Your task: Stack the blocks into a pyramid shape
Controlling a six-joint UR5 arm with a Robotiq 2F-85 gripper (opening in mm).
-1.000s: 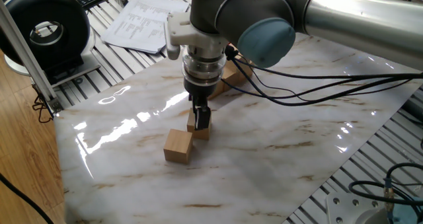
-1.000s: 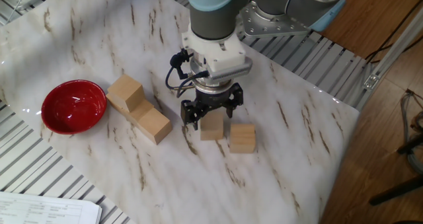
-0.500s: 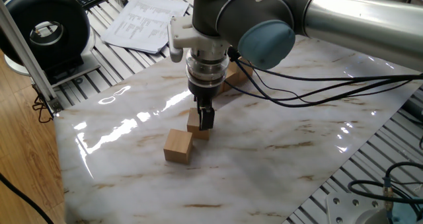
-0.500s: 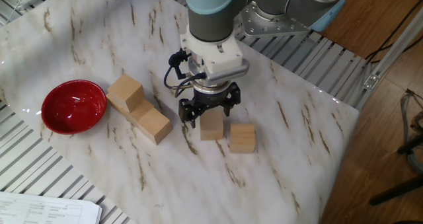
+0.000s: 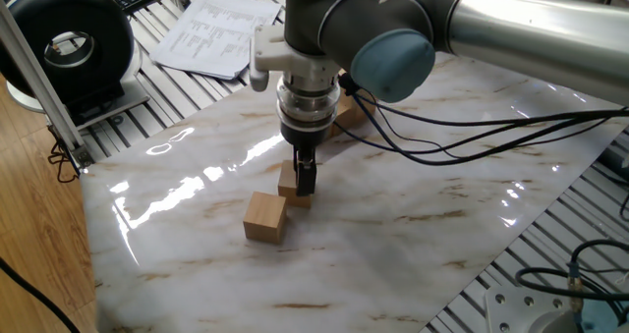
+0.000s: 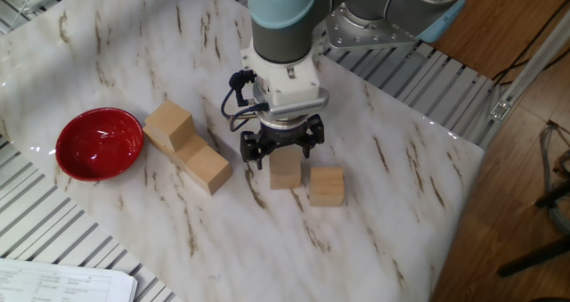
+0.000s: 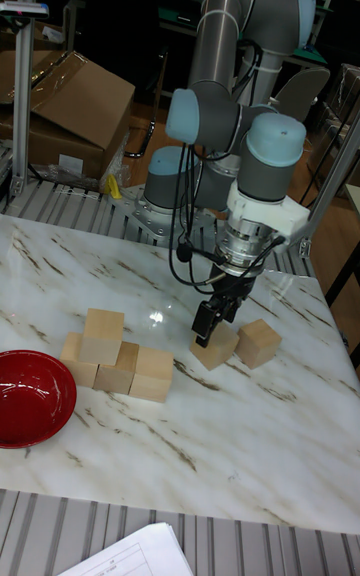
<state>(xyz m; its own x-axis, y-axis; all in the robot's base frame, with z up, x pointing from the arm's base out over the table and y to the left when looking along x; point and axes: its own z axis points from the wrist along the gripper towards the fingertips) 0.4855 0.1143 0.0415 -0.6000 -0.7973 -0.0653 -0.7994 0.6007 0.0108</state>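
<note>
Tall fixed view shows my pincer just above a block at frame centre on the counter, fingers open and not yet down about its sides, so next I lower them and close on it.

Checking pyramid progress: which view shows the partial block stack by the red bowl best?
The tall fixed view: the block stack faces the camera, three cubes in a row with one on top, beside the red bowl. The other fixed view shows it end-on, so its cubes overlap. In one fixed view the gripper and arm hide nearly all of it.
</note>
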